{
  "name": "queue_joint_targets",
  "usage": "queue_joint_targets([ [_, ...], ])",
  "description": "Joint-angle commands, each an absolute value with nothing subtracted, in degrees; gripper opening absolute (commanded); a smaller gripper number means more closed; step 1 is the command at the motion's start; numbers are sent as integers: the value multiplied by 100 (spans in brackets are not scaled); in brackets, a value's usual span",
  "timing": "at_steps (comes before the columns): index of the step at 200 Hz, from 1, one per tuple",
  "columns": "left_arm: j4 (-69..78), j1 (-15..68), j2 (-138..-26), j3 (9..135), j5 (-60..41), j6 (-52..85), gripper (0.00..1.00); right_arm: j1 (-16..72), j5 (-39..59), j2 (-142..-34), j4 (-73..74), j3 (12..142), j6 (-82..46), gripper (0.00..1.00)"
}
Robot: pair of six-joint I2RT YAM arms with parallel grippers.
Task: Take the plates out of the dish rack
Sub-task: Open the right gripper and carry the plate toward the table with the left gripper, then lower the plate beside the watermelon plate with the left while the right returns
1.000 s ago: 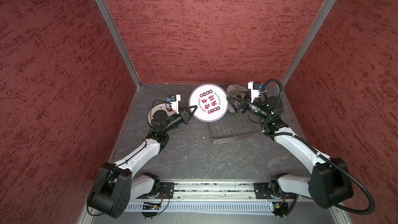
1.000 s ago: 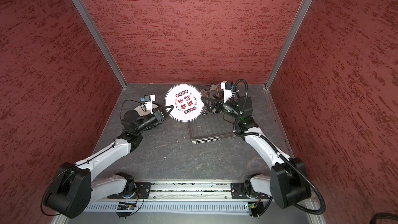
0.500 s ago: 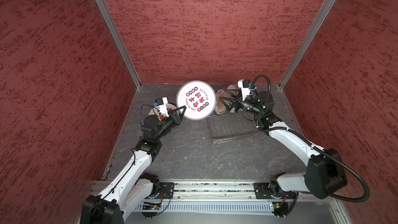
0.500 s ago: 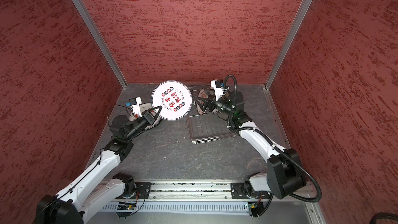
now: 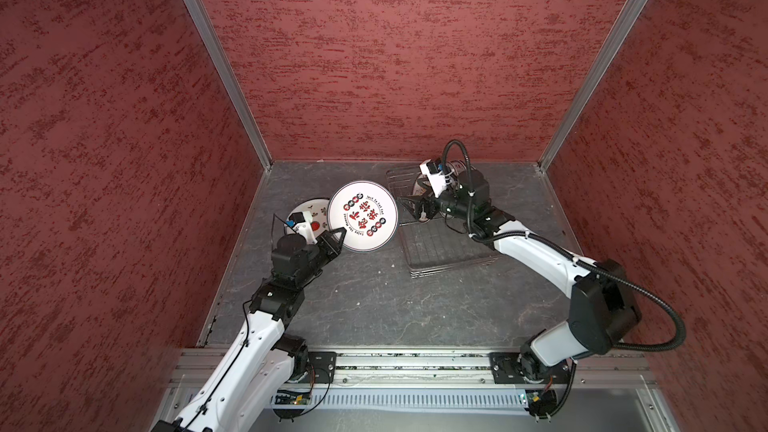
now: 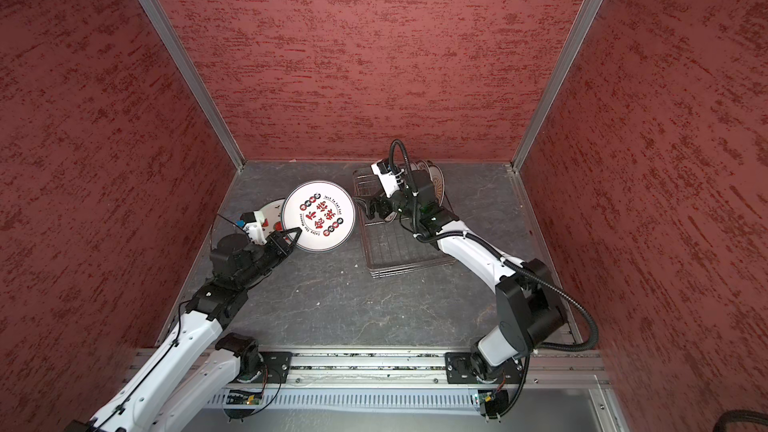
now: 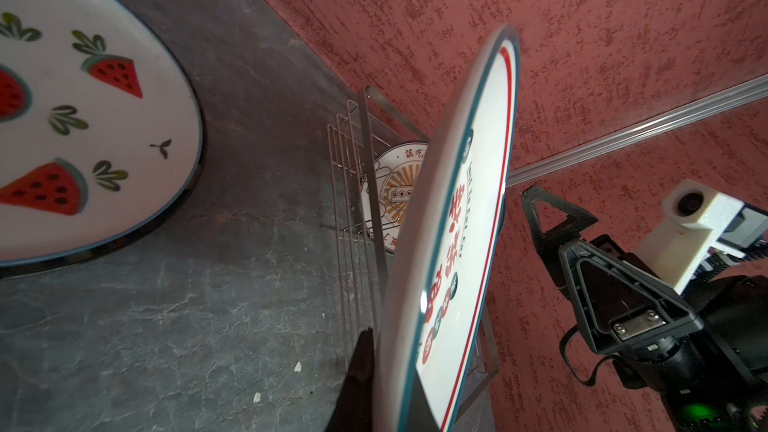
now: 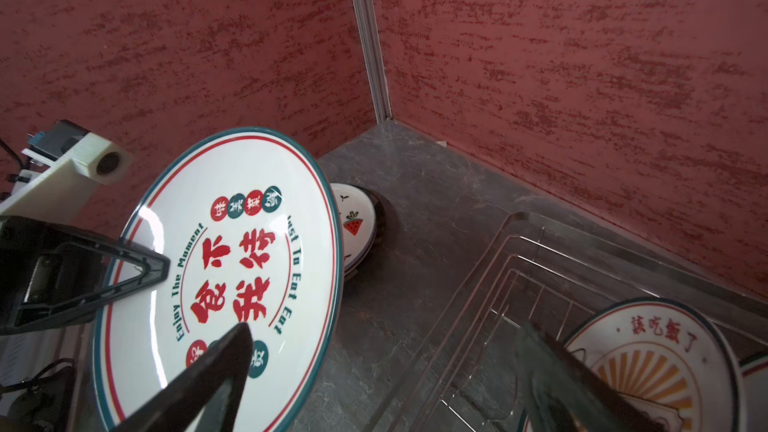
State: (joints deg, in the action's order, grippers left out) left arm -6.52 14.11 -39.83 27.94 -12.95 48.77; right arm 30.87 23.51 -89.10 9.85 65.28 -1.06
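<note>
While the watermelon plate [image 5: 308,209] is lying flat on the table [image 5: 374,305] at the far left, the left end effector [image 5: 341,236] is pinching the near rim of the red-character plate [image 5: 362,216], its fingers pressed together on the thin edge. That plate is hanging tilted in the air with its printed face turned upward. It is clear of the dish rack [image 5: 453,270] and, seen from above, is partly overlapping the watermelon plate. I am judging this to be the carry-and-set-down step, with the watermelon plate looking like the landing spot.

Moving right, the dish rack is sitting on the table with most of its wire floor bare. The plates left in it are standing on edge at its far end, a sunburst plate [image 8: 648,371] foremost (how many are standing behind it I cannot count, since the right arm is covering them). The right end effector [image 5: 411,207] is hovering over the rack's left side near those plates, fingers spread wide and gripping nothing.

These plates are looking glazed, rigid and breakable, so I am expecting them to slip easily in a two-finger pinch and to chip if dropped or knocked against the wire. Taking hold at the rim seems the sound choice — top edge for a standing plate, one finger on the front and one on the back. The held one is calling for a low, gentle release.
</note>
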Motion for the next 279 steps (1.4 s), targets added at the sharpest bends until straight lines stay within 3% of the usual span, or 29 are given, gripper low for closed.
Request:
queue_joint_targets([
  [1, -1181, 1328, -3807, 2794, -1055, 4992, 0, 3228, 1881, -8930, 754, 6682, 433, 97],
  [48, -1571, 1042, -3811, 2613, -1316, 5182, 0, 3560, 2419, -9201, 24, 6997, 1065, 99],
  [106, -1588, 1037, -4267, 2505, -1409, 5467, 0, 3832, 2189, -9345, 42, 6970, 1429, 99],
  [150, -1376, 1104, -4733, 2404, -1398, 5680, 0, 3892, 2642, -9524, -326, 7116, 1688, 99],
  [279, -878, 1498, -5759, 2243, -1178, 6166, 0, 4191, 2431, -9868, -884, 7400, 2062, 99],
])
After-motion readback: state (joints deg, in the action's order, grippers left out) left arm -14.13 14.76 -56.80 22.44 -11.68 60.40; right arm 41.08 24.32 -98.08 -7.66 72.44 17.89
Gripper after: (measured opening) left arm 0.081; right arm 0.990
